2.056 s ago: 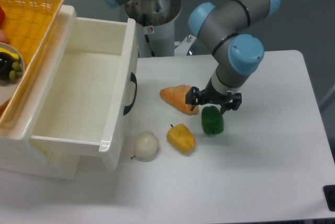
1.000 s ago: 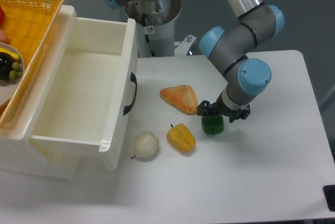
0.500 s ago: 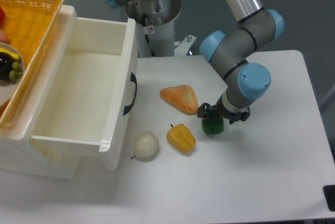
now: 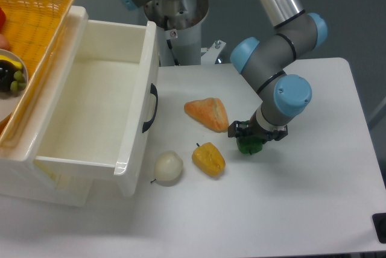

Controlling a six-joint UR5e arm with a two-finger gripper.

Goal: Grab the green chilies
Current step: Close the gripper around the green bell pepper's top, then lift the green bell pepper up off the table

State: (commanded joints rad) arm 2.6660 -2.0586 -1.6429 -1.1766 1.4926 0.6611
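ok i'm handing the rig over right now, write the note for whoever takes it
Gripper: down on the green chilies, fingers on either side; whether it has closed is not clear.
Green chilies: on the table, mostly hidden under the gripper, right of the orange wedge and the yellow pepper.
Done: gripper is placed over the chilies.
Left: confirm the grip, then lift. The chilies do not look raised yet.
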